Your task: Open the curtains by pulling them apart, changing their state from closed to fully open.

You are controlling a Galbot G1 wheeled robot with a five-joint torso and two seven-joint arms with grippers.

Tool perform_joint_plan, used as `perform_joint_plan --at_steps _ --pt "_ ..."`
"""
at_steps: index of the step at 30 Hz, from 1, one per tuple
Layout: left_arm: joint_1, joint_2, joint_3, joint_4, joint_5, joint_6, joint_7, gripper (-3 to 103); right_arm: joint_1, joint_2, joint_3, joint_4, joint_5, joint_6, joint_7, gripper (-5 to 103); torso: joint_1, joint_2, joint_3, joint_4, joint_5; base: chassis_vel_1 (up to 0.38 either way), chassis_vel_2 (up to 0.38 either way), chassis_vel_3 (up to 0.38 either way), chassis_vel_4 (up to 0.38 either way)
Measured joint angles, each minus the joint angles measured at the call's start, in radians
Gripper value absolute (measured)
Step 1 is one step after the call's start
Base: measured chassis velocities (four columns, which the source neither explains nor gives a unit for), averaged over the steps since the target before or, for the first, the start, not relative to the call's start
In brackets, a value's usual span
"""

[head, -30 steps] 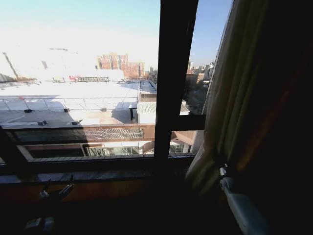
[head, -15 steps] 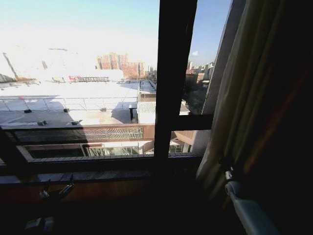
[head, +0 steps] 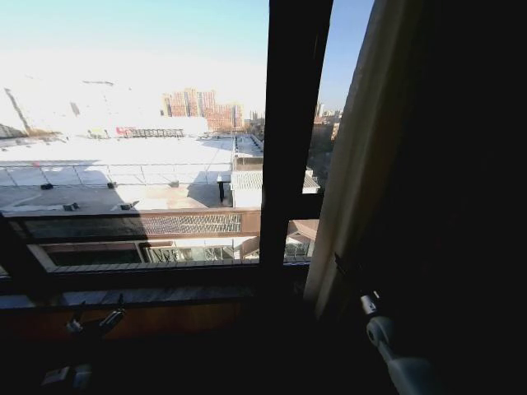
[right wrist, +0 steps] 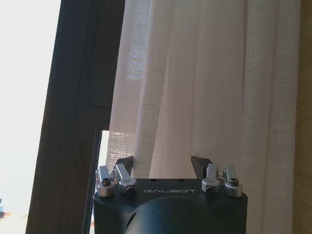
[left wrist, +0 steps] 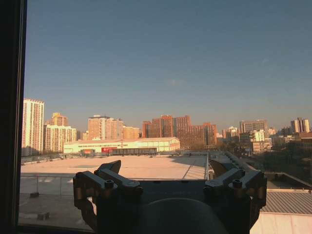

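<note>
The sheer white curtain hangs bunched at the right of the window, with its edge just right of the black window bar. My right gripper is low against the curtain's edge. In the right wrist view the right gripper is open, fingers wide apart, and the curtain's folds hang just beyond the fingertips. My left gripper waits low at the left by the sill. The left wrist view shows it open, facing bare glass and the city outside.
A brown wood-like wall stands right of the sheer curtain. The black window bar stands beside the fabric. A dark sill runs below the glass. The glass left of the bar is uncovered.
The curtain's edge went right, then swung back left, and it now hangs straighter instead of pinched in at the gripper. My right arm has drawn back up and to the left. The left arm has not moved.
</note>
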Motion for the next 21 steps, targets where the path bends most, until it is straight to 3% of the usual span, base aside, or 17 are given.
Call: perform_joint_plan --at_steps 1,2,5,7,9,21 --pt "0.0 0.0 0.0 0.0 0.0 0.0 0.0 100 -0.012 -0.001 0.002 0.011 -0.003 0.0 -0.001 70 0.0 0.0 0.0 0.0 0.0 0.0 0.0 0.0 0.0" --pt "0.0 0.0 0.0 0.0 0.0 0.0 0.0 100 -0.012 -0.001 0.002 0.011 -0.003 0.0 -0.001 70 0.0 0.0 0.0 0.0 0.0 0.0 0.0 0.0 0.0" --pt "0.0 0.0 0.0 0.0 0.0 0.0 0.0 100 -0.048 -0.011 0.003 0.035 -0.016 -0.001 -0.004 86 0.0 0.0 0.0 0.0 0.0 0.0 0.0 0.0 0.0" --pt "0.0 0.0 0.0 0.0 0.0 0.0 0.0 100 -0.053 -0.012 0.004 0.039 -0.017 -0.001 -0.004 86 0.0 0.0 0.0 0.0 0.0 0.0 0.0 0.0 0.0" --pt "0.0 0.0 0.0 0.0 0.0 0.0 0.0 100 -0.063 -0.012 0.004 0.044 -0.022 -0.001 -0.007 96 0.0 0.0 0.0 0.0002 0.0001 0.0 0.0 0.0 0.0" --pt "0.0 0.0 0.0 0.0 0.0 0.0 0.0 100 -0.114 0.02 0.0 0.071 -0.053 0.015 -0.015 100 0.0 0.0 0.0 0.0002 0.0001 0.0 0.0 0.0 0.0"
